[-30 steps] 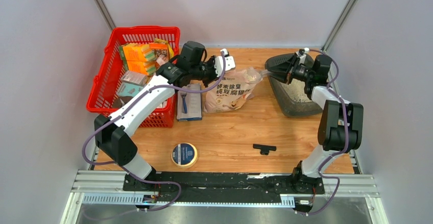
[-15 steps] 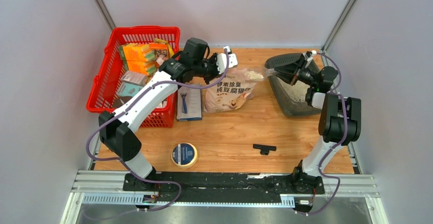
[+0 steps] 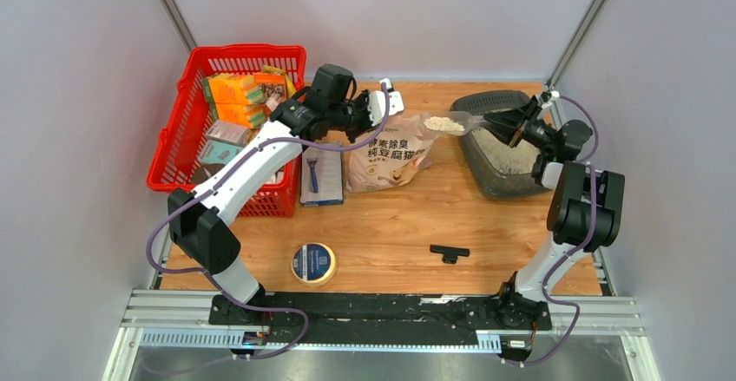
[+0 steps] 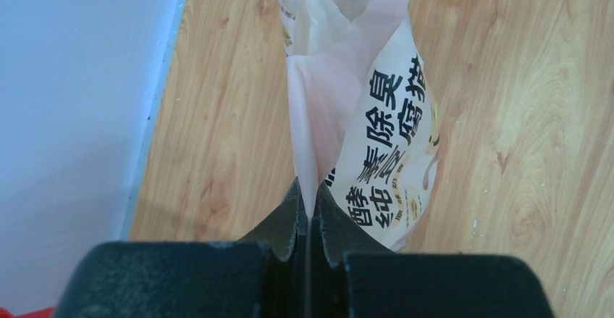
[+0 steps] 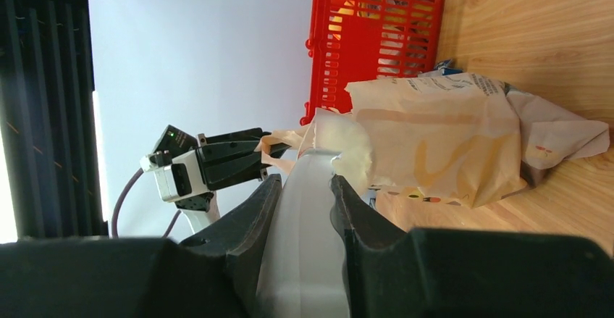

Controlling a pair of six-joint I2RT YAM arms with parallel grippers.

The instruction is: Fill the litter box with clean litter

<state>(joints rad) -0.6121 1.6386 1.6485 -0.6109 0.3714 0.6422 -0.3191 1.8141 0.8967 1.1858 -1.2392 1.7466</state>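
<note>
Scoop (image 3: 460, 122) of litter (image 3: 443, 124) between bag (image 3: 386, 155) and box (image 3: 486, 100)
Left gripper (image 4: 308, 224) pinches the bag edge, right gripper (image 5: 304, 186) clamps the scoop; next, swing right and tip.

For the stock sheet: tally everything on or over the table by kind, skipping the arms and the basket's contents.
basket: 1
litter bag: 1
litter box: 1
scoop: 1
blue pack: 1
tape roll: 1
black T-piece: 1
total: 7
</note>
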